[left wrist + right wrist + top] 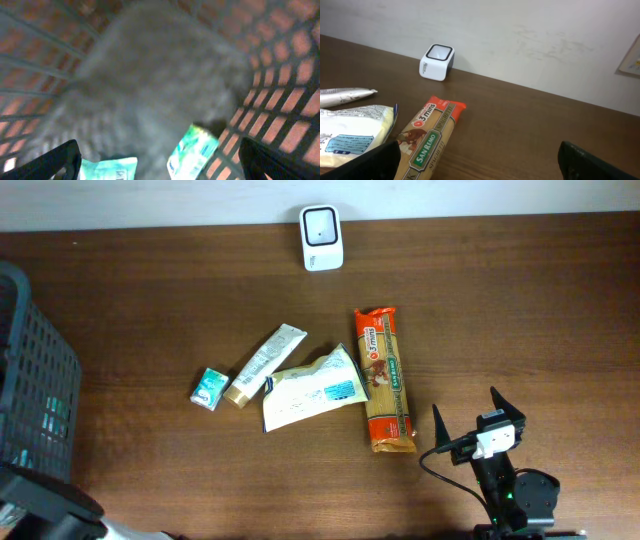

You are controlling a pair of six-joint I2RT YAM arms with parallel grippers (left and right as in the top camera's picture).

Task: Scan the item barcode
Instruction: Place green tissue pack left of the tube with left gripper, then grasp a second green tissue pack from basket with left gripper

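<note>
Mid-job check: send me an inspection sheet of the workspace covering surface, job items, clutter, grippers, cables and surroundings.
Surface: brown wooden table, no spills seen.
Job's things: white scanner upright at the far edge. Pasta pack, pouch, tube and green box lie close together mid-table. Dark mesh basket at the left edge, with green-white packs inside.
Clutter: nothing seen.
Grippers: left gripper open, empty, looking into the basket. Right gripper open, empty, beside the pasta pack's near end.
Cables: black cable looped by the right arm, clear of the items.
Surroundings: pale wall behind the table.
</note>
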